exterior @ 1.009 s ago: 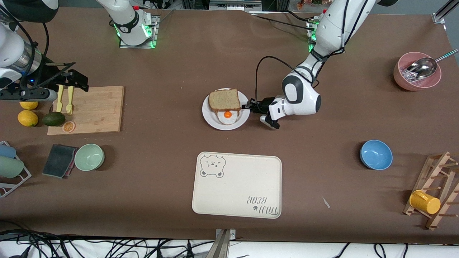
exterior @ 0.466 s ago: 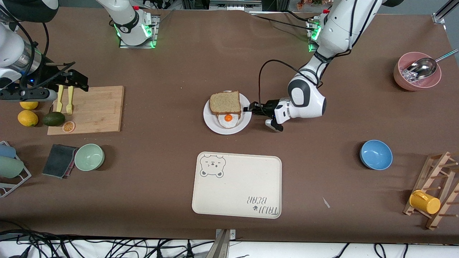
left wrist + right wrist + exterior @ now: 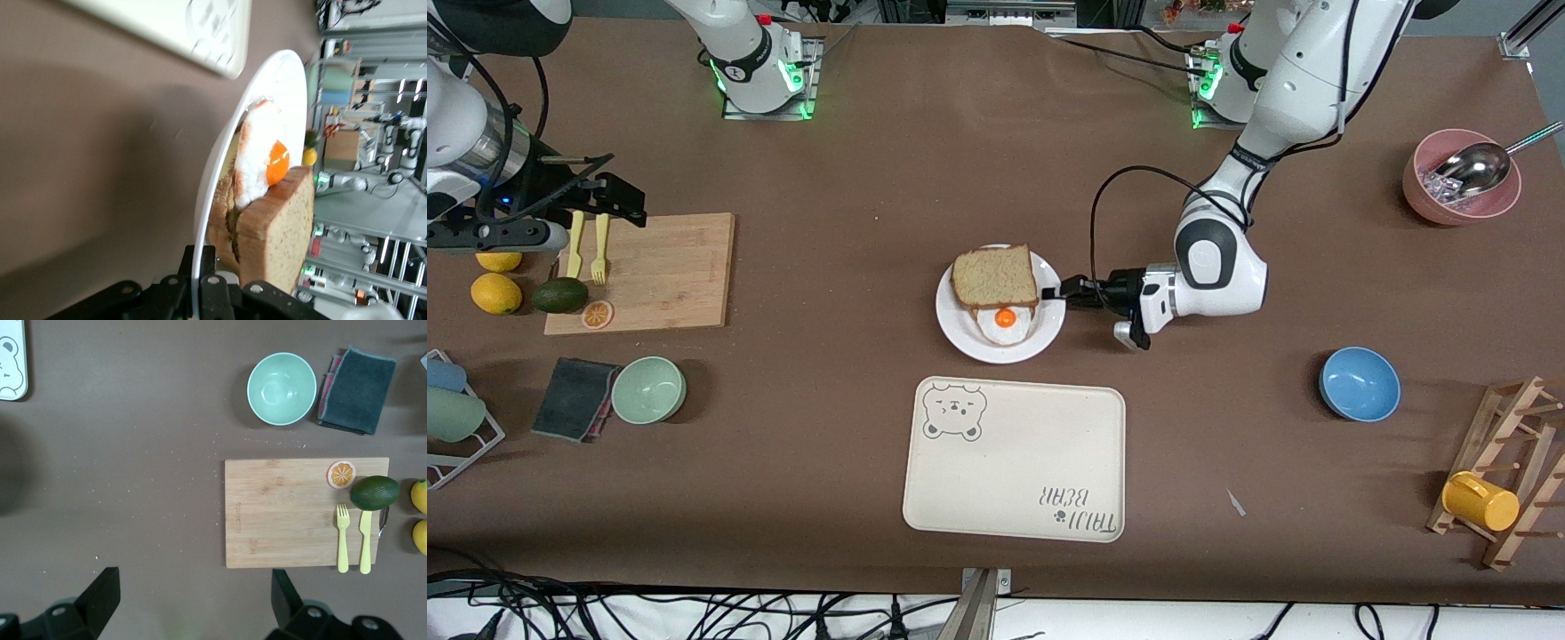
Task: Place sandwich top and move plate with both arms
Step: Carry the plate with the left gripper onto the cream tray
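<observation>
Found the right gripper waiting in the air over the edge of the wooden board, its black fingers spread wide apart with nothing between them. Counted two glossy lemons just beside that flat, pale-grained rectangle; on it, a dark oval avocado, a yellow plastic fork and knife lying side by side and a round orange slice at one corner. Saw, nearer the front camera, a folded grey cloth touching a smooth mint bowl.

Found the plate, round, white and glazed, at mid-table, between the arms' bases and the cream rectangular tray with rounded corners and a bear print. Saw the sandwich top, a squarish, porous tan slice with thin brown crust, resting on the stack on the plate, shifted toward the bases, so that the fried egg stuck out under it with its orange yolk showing. Found the left gripper lying low and level, pressed together on the plate's thin rim at the side toward the left arm's end. Could not tell whether the plate touched the brown tabletop.

Noted then a round blue bowl, a pink bowl holding a shiny metal scoop, and a slatted wooden rack carrying a yellow cup.
</observation>
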`<action>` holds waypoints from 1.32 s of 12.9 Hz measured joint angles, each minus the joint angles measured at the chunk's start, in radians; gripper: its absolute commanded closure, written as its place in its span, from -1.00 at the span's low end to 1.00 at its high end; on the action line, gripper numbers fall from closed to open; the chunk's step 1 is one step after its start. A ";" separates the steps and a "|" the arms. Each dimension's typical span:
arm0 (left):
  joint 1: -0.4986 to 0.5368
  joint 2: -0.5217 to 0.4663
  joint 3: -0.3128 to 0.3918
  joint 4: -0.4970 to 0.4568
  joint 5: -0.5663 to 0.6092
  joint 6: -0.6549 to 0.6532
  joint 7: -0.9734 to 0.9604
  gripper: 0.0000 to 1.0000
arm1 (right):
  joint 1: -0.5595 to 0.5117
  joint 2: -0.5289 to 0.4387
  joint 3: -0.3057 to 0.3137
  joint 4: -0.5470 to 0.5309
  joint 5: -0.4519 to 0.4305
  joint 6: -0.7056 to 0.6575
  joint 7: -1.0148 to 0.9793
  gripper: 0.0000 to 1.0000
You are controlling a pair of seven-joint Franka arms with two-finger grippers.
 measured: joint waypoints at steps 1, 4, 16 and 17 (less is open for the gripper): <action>0.000 0.008 0.003 0.048 0.000 0.000 -0.027 1.00 | -0.001 0.001 0.000 0.000 0.000 0.000 0.000 -1.00; 0.000 0.073 0.028 0.194 0.000 0.002 -0.075 1.00 | -0.003 0.002 0.000 0.000 0.000 0.000 0.000 -1.00; -0.031 0.444 0.160 0.703 0.000 0.046 -0.300 1.00 | -0.010 0.010 -0.007 0.001 0.000 0.000 -0.003 -1.00; -0.047 0.454 0.160 0.704 0.000 0.055 -0.300 1.00 | -0.010 0.011 -0.007 0.001 0.000 0.000 -0.003 -1.00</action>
